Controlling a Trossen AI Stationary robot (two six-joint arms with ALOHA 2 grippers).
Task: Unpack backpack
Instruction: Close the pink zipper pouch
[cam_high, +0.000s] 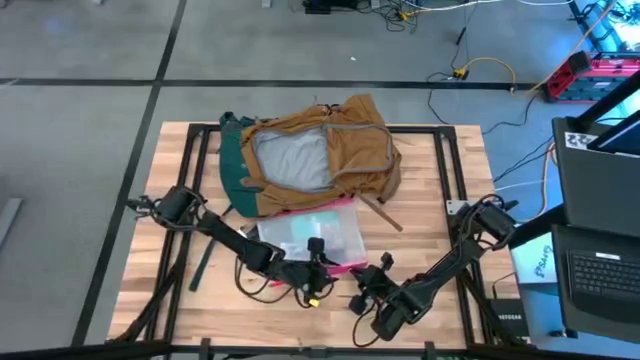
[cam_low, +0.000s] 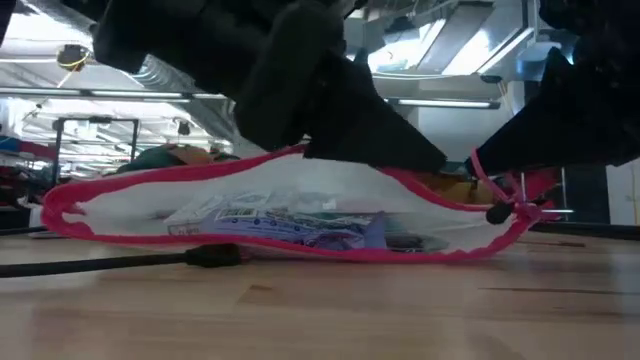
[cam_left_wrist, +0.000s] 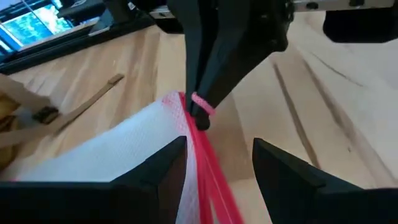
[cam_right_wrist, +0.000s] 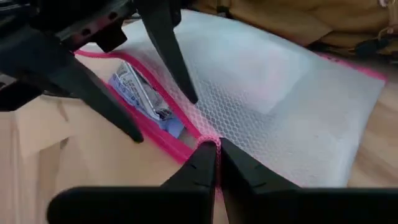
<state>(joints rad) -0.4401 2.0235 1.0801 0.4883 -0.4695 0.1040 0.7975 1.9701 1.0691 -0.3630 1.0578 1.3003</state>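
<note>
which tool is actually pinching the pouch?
The right tool: its fingers are closed on the pink loop at the pouch's corner. The left tool is open, straddling the pouch's pink edge.

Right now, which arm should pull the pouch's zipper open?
Probably the right: its gripper is already shut on the pouch's pink loop, while the left gripper is open, straddling the pink zipper edge.

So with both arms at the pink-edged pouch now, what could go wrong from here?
1. The right gripper is shut on only the thin pink loop of the pouch, so that small pinch may slip when it pulls.
2. The open left gripper straddles the pouch's pink edge, very near the right gripper, so the two could collide.
</note>
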